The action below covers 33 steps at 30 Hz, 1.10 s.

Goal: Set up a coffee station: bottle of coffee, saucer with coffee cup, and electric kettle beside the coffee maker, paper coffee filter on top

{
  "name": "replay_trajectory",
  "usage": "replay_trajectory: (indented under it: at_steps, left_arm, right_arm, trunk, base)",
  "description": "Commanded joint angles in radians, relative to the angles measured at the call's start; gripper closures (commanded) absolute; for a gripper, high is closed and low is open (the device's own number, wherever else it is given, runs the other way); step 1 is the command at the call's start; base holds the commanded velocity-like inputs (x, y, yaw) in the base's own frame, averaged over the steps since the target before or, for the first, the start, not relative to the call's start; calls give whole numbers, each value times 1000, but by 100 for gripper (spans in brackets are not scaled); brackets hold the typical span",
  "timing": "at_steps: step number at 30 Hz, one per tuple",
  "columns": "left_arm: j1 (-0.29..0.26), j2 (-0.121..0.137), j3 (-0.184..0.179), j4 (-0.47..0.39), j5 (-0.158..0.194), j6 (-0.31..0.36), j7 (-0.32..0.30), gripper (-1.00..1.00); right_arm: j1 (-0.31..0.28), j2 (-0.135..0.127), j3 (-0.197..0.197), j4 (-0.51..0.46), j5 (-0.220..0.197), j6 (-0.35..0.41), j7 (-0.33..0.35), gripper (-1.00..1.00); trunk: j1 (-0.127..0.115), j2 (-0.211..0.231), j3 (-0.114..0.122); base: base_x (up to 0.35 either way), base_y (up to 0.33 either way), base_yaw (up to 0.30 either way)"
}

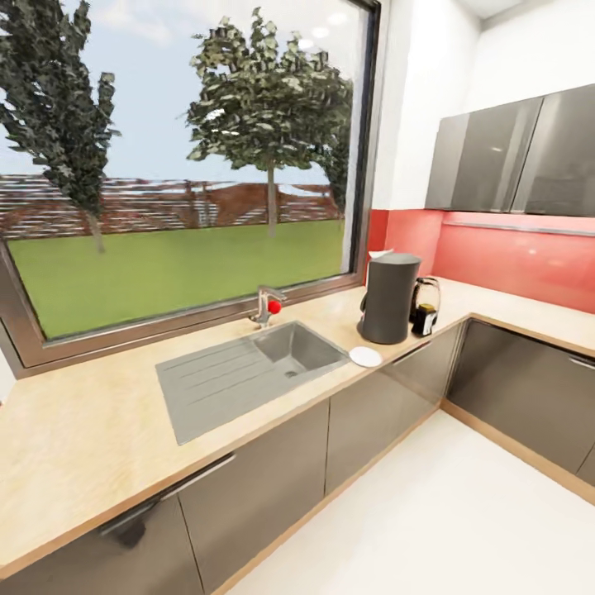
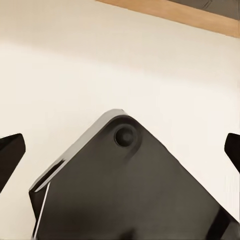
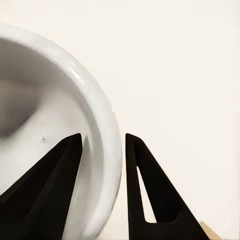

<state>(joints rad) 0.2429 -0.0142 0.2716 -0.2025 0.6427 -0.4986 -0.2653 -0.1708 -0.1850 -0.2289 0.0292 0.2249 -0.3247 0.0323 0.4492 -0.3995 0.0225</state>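
Observation:
The tall dark grey coffee maker (image 1: 389,298) stands on the light wood-grain countertop (image 1: 74,430) near the corner. A bit of white shows at its top rim. Just behind it on the right are the glass electric kettle (image 1: 429,291) with its black loop handle and a small dark jar with a yellowish lid, the bottle of coffee (image 1: 424,320). The white saucer (image 1: 365,356) lies bare at the counter's front edge before the coffee maker. My right gripper (image 3: 102,142) is shut on the white coffee cup (image 3: 45,115), one finger inside the rim and one outside. My left gripper (image 2: 120,147) is open over the pale floor.
A grey sink (image 1: 248,370) with a drainer and a red-knobbed tap (image 1: 268,306) sits under the large window. Grey cabinet fronts (image 1: 364,413) run below the counter, and glossy wall cabinets (image 1: 512,157) hang over a red backsplash. A black part of the robot (image 2: 130,190) lies below the left gripper.

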Motion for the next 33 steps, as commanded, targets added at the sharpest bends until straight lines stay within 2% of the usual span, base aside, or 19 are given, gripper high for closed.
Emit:
replay_trajectory:
  at_steps: [1, 17, 33]
  left_arm:
    - [1, -1, 3, -2, 11, 2, -9, -100]
    - [1, -1, 2, -3, 9, 2, -9, -100]
    - [1, -1, 2, -3, 9, 2, -9, -100]
  right_arm:
    - [-1, -1, -9, 3, 6, -5, 3, 100]
    - [-1, 0, -9, 3, 6, -7, 3, 100]
    - [-1, 0, -9, 3, 7, -7, 3, 100]
  trunk:
    - [1, 0, 0]
    - [1, 0, 0]
    - [1, 0, 0]
  base:
    - [240, -256, 83]
    - [240, -256, 22]
    - [240, -256, 277]
